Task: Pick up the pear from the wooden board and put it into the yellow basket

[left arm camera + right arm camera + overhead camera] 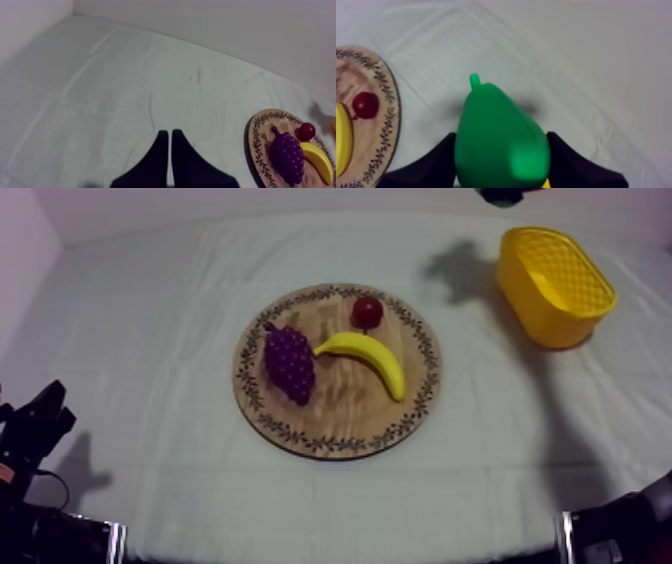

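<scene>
The pear [501, 140] is off the board [300, 423], clasped in the right gripper [501, 145]. It is carried above the cloth [596, 75], high up near the back of the yellow basket, with its stem end pointing away from the wrist. The two black fingers [436, 160] press on opposite flanks of its widest part, one on each side.

It looks like a hollow, smooth plastic toy, so probably light and stiff, with a glossy skin that could slide. The body tapers toward the stem, and a hold nearer the neck would tend to squeeze it out. The broad belly, where the fingers sit now, is the sound place to hold it. A moderate squeeze should do, and there seems little risk of crushing it.

The basket [530, 313] stands at the far right of the table, well apart from the board. The right arm comes in at the upper right near it, so the carry seems well along. What remains is to bring the pear over the basket's open top and release it low, since a light toy may bounce.

On the board lie the grapes [289, 365], the banana [368, 356] and a small red fruit [367, 312]. The left gripper [167, 150] rests low at its own side, its fingers pressed together on nothing.
</scene>
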Controlling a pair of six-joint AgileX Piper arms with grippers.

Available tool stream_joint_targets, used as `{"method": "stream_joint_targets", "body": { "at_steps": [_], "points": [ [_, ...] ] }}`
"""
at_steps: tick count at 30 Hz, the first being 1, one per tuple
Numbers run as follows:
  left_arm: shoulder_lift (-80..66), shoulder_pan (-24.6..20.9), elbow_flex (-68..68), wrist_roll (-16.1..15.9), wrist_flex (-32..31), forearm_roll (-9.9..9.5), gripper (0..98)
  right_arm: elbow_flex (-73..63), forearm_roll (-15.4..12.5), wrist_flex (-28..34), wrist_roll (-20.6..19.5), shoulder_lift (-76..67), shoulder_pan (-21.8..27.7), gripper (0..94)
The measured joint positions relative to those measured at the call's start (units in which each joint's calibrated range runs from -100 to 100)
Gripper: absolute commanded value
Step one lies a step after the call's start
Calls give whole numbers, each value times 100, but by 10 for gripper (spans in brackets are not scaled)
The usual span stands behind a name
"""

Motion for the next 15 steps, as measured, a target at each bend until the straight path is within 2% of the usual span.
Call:
{"method": "stream_joint_targets", "body": {
  "at_steps": [5, 7, 11, 15],
  "points": [
    [0, 0, 0, 0, 0, 0, 1, 453, 212, -426, -264, 18, 286, 379],
    [0, 0, 0, 0, 0, 0, 1, 656, 280, -559, -382, 40, 360, 408],
    [0, 0, 0, 0, 0, 0, 1, 1011, 365, -811, -544, 45, 450, 622],
    [0, 0, 0, 0, 0, 0, 1, 1494, 629, -1091, -745, 13, 387, 737]
  ]
}}
